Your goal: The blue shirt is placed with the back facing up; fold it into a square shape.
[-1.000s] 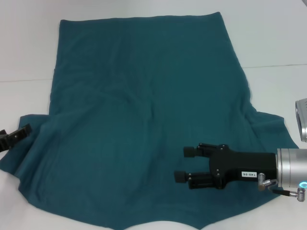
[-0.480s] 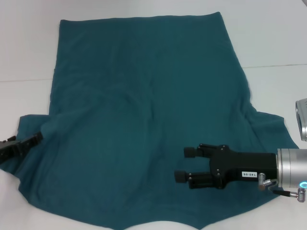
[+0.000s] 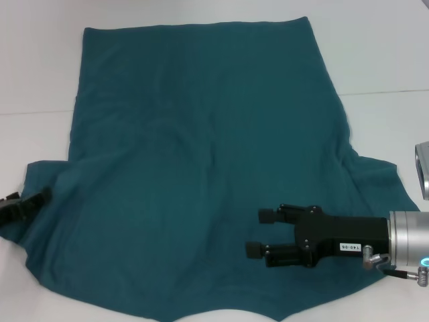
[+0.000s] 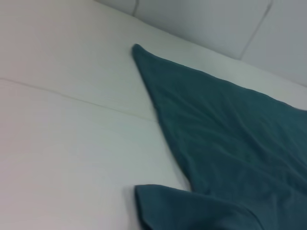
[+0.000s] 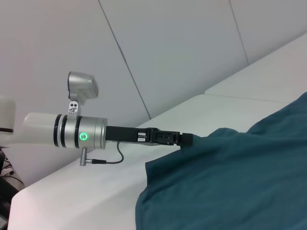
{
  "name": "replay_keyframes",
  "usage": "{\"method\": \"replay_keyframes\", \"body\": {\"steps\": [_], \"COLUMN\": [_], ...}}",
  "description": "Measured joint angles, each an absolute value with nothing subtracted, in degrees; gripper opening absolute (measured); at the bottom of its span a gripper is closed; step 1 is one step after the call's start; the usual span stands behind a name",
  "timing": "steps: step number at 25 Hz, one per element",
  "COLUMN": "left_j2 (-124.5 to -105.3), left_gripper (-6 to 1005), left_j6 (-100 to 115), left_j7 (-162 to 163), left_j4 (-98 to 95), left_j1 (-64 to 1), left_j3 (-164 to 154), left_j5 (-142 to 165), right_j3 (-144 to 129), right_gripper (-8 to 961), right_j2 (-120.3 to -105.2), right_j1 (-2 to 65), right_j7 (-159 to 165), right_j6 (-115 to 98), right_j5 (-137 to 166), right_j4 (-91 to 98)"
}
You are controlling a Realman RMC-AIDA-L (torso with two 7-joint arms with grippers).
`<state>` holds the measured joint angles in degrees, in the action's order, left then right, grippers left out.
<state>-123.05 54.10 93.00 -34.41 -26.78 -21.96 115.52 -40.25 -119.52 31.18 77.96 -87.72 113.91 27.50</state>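
The blue shirt (image 3: 201, 154) lies flat on the white table, plain back up and hem at the far side. In the left wrist view the blue shirt (image 4: 230, 143) shows its side edge and a sleeve. My right gripper (image 3: 260, 232) is open and hovers over the near right part of the shirt, pointing left with nothing between its fingers. At the outer edge of the left sleeve (image 3: 47, 181) sits my left gripper (image 3: 27, 202), low at the table. The right wrist view shows that left gripper (image 5: 184, 139) touching the sleeve edge of the shirt (image 5: 240, 182).
The white table (image 3: 375, 54) surrounds the shirt, with a seam line running across it (image 3: 382, 92). A grey camera housing (image 3: 422, 168) sits at the right edge. A pale panelled wall (image 5: 168, 57) stands behind the table.
The left gripper has shifted a little nearer to me along the left sleeve's edge. The right gripper has stayed where it was. The shirt lies as before.
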Motion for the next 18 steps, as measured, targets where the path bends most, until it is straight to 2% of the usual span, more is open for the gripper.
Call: {"method": "replay_keyframes", "body": {"steps": [2, 14, 18], "left_j2": [-123.05, -123.05, -123.05], "left_gripper": [726, 496, 310], "left_j6": [53.7, 51.9, 51.9], "left_j7": [93.3, 94.3, 94.3], "left_j4": [-34.5, -34.5, -34.5], "left_j1": [-26.6, -26.6, -26.6], "left_j3": [-21.4, -21.7, -21.8], "left_j5": [115.3, 115.7, 115.7], "right_j3": [-40.2, -40.2, -40.2], "right_gripper": [941, 940, 940], "right_j2": [-119.52, -119.62, -119.62], "right_j1": [31.2, 31.2, 31.2], "right_j7": [78.0, 78.0, 78.0], "right_j6": [-87.8, -88.0, -88.0], "right_j5": [113.9, 113.9, 113.9], "right_j4": [27.5, 27.4, 27.4]}}
